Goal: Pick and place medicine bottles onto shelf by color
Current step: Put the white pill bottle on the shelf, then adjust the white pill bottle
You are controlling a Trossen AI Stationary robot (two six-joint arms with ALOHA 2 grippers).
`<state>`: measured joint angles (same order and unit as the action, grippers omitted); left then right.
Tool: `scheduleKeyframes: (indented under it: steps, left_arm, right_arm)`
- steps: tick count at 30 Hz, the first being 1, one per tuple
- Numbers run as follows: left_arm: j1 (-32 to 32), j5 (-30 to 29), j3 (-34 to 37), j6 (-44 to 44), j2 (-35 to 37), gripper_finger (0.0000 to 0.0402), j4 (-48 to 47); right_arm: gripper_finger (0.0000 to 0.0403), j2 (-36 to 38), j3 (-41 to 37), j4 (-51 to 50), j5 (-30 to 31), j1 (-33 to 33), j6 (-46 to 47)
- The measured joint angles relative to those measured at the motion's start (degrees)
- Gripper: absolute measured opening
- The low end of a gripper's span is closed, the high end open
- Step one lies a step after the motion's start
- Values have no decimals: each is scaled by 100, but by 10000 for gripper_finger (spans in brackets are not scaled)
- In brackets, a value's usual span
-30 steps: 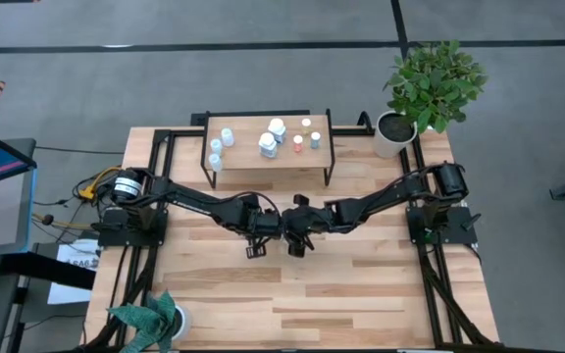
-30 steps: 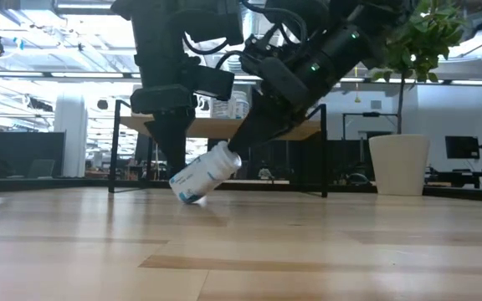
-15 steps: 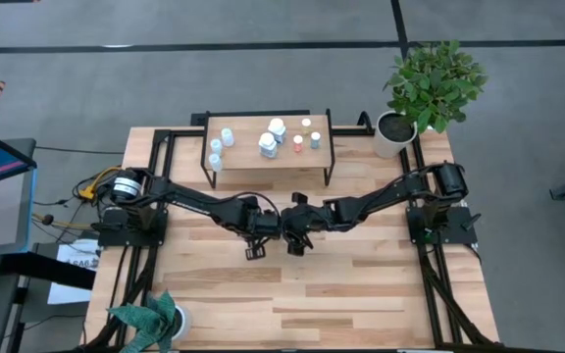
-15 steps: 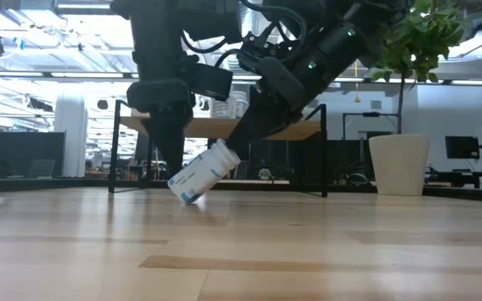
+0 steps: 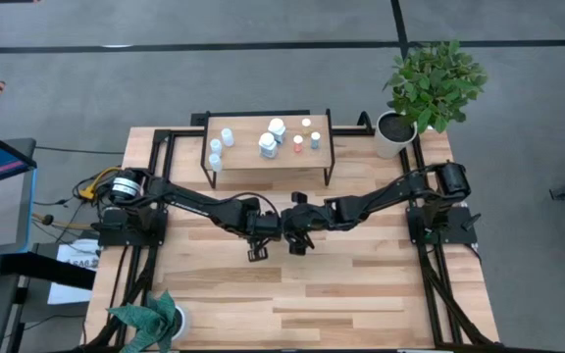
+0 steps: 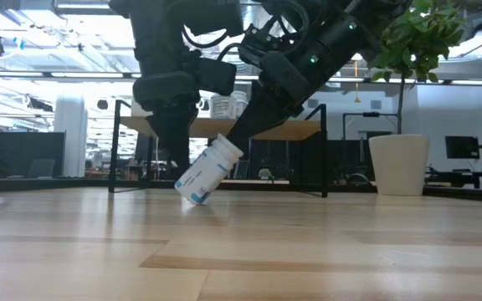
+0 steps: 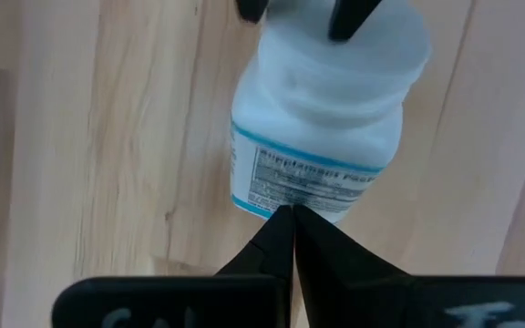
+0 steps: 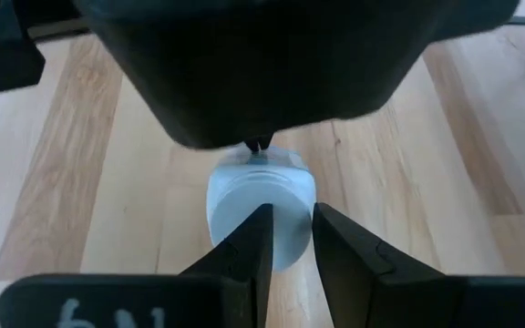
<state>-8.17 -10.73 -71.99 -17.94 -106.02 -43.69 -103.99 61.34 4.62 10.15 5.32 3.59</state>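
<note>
The left gripper has its two fingers pressed flat together, with nothing between them. Their tips touch the label side of a white bottle near its bottom. The bottle leans over, with its bottom edge on the table and its cap up high.

The right gripper has its jaws only a little apart. They seem to pinch the cap end of the same bottle, so this gripper is the one holding it up.

Behind both grippers stands the shelf, with about eight bottles on it already. This leaning bottle looks like the only one left, so I think the job is nearly done.

There is bare wood all around the bottle. The two grippers are very close, though, so they could bump. A plant pot sits near the shelf's right end.
</note>
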Motion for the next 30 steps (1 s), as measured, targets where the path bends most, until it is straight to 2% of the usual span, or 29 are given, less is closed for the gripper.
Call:
scheduleKeyframes:
  steps: [14, 21, 26, 30]
  left_arm:
    - [-1, 51, -11, 5, -42, 0, 296]
    - [-22, -43, -28, -108, -11, 0, 130]
    - [-52, -43, -26, -30, -11, 0, 118]
    - [-52, -32, -24, 119, -3, 0, 129]
  right_arm:
    - [107, 342, 75, -191, 56, -31, -1]
    - [107, 671, 33, -1705, 569, -26, 548]
    - [107, 672, -574, -2164, 567, 127, 1006]
    - [107, 669, -1283, -1275, 575, 386, 1295]
